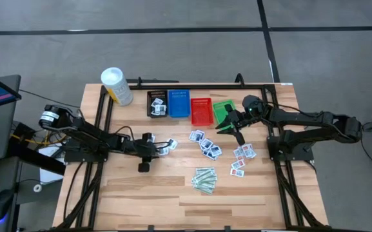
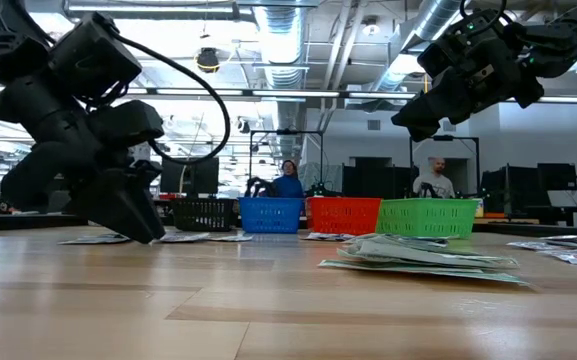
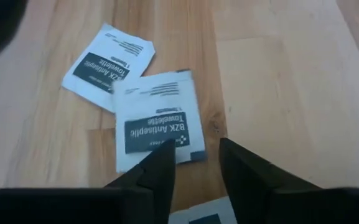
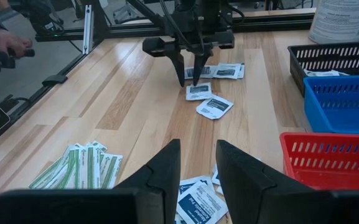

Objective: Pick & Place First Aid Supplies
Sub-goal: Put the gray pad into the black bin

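Note:
Two white antiseptic towelette packets (image 3: pixel 157 121) (image 3: pixel 107 59) lie flat on the wood under my left gripper (image 3: pixel 198 155). It stands open, fingertips down at the table (image 4: pixel 188 81), left of the table's middle (image 1: pixel 162 147). More white packets (image 1: pixel 205 145) (image 1: pixel 242 154) and pale-green strips (image 1: pixel 205 179) lie spread over the middle and right. My right gripper (image 1: pixel 227 125) hangs open and empty above the table beside the green basket (image 1: pixel 223 111). My left gripper slants down from above. One fingertip (image 3: pixel 164 155) stands at the near edge (image 3: pixel 157 144) of the nearer towelette packet, the other over bare wood beside it. I cannot tell whether the fingertip touches the packet. The packet lies flat on the table.
Black (image 1: pixel 157 103), blue (image 1: pixel 178 103), red (image 1: pixel 201 111) and green mesh baskets stand in a row at the far side; the black one holds some packets. A white tub (image 1: pixel 117 86) stands at the far left. Most of the near half of the table (image 1: pixel 173 206) is bare wood.

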